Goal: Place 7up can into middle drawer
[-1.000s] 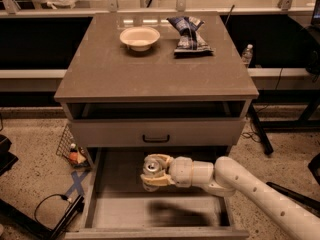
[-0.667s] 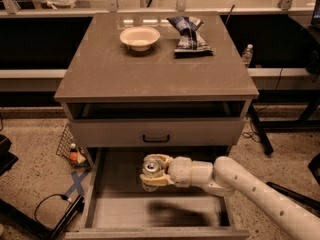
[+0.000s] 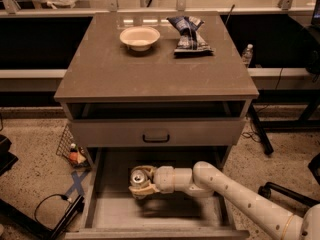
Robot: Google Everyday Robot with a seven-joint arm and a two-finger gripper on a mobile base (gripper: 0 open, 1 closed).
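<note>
The 7up can [image 3: 138,176], whitish-silver with its pull-tab top facing up, is held upright in my gripper [image 3: 140,183]. The gripper is shut around the can's sides and holds it inside the open middle drawer [image 3: 112,211], over the left part of its bare grey floor. My white arm [image 3: 240,199] reaches in from the lower right. I cannot tell whether the can touches the drawer floor.
A grey drawer front with a black handle [image 3: 156,135] sits shut above the open drawer. On the cabinet top [image 3: 100,69] stand a white bowl [image 3: 140,37] and a dark blue chip bag [image 3: 189,35]. A wire basket with bottles [image 3: 72,151] stands at the cabinet's left.
</note>
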